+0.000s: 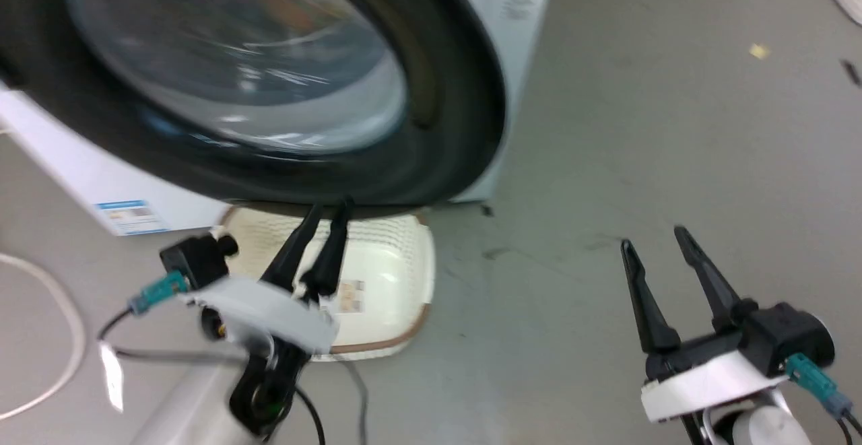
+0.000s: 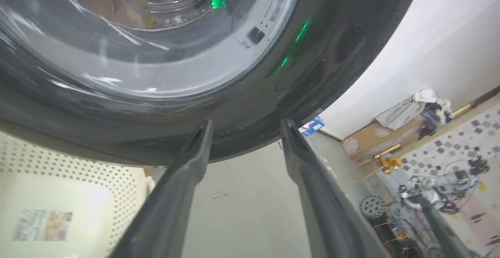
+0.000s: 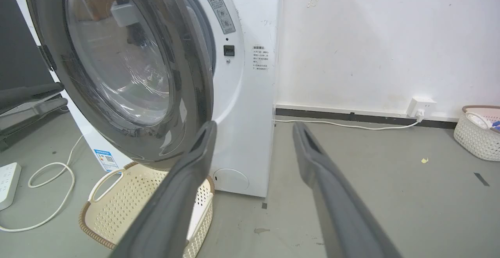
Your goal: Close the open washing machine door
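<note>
The cream perforated basket with a brown rim is sitting on the floor under the washing machine door, and a small printed label is lying flat on its bottom, too blurred to read. A second pale basket by the wall is holding something white and blue. The washing machine is carrying a warning sticker with a red triangle and a blue label sticker low on its front, both too small to read. The door is standing partly open, swung out from the front. The left gripper is gripping nothing, its fingers slightly parted, the tips reaching the door's lower black rim. The right gripper is hanging wide open over the floor, also with nothing in it.
</note>
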Controlling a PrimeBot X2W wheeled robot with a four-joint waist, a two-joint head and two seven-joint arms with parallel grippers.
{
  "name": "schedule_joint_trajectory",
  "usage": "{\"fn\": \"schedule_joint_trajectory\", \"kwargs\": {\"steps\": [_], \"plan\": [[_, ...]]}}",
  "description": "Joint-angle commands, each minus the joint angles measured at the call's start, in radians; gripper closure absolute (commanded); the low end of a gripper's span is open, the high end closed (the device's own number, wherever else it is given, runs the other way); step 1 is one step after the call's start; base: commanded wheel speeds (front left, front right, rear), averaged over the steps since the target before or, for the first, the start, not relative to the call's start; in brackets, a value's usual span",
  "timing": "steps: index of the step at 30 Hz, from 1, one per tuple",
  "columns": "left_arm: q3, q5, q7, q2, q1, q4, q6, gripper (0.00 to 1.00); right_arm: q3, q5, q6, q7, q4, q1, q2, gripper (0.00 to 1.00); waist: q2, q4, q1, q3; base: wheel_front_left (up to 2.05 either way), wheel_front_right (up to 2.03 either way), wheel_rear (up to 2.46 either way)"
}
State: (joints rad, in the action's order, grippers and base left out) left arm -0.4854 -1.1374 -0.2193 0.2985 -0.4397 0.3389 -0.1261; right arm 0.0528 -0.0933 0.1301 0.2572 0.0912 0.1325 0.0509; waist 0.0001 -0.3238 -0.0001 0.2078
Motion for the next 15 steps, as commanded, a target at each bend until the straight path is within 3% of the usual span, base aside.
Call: {"fn": "schedule_joint_trajectory", "kwargs": {"steps": [1,3,6,11,15], "plan": [[-0.030,0.074,-0.028,0.035,0.019,-0.011,-0.005,0.00,-0.007,0.012,0.001,0.005,-0.007,-0.026,-0.001,0.00,-0.0001,0.096,0.0001,-0.071,0.00,0.00,0.00],[-0.042,0.209,-0.040,0.080,0.035,-0.010,-0.005,0.00,-0.009,0.016,0.001,0.005,-0.009,-0.040,-0.001,0.00,-0.0001,0.138,0.0001,-0.093,0.00,0.00,0.00],[0.036,0.478,-0.042,0.092,0.075,-0.061,0.028,0.00,-0.010,0.032,0.001,0.005,-0.012,-0.052,-0.001,0.00,-0.0001,0.196,0.0001,-0.122,0.00,0.00,0.00],[0.196,0.698,-0.042,0.009,0.212,-0.174,0.094,0.00,-0.018,0.046,0.001,0.005,-0.015,-0.074,-0.001,0.00,-0.0001,0.268,0.0001,-0.165,0.00,0.00,0.00],[0.288,0.798,-0.042,-0.052,0.317,-0.241,0.088,0.00,-0.023,0.053,0.001,0.005,-0.012,-0.089,-0.001,0.00,-0.0001,0.299,0.0001,-0.186,0.00,0.00,0.00]]}}
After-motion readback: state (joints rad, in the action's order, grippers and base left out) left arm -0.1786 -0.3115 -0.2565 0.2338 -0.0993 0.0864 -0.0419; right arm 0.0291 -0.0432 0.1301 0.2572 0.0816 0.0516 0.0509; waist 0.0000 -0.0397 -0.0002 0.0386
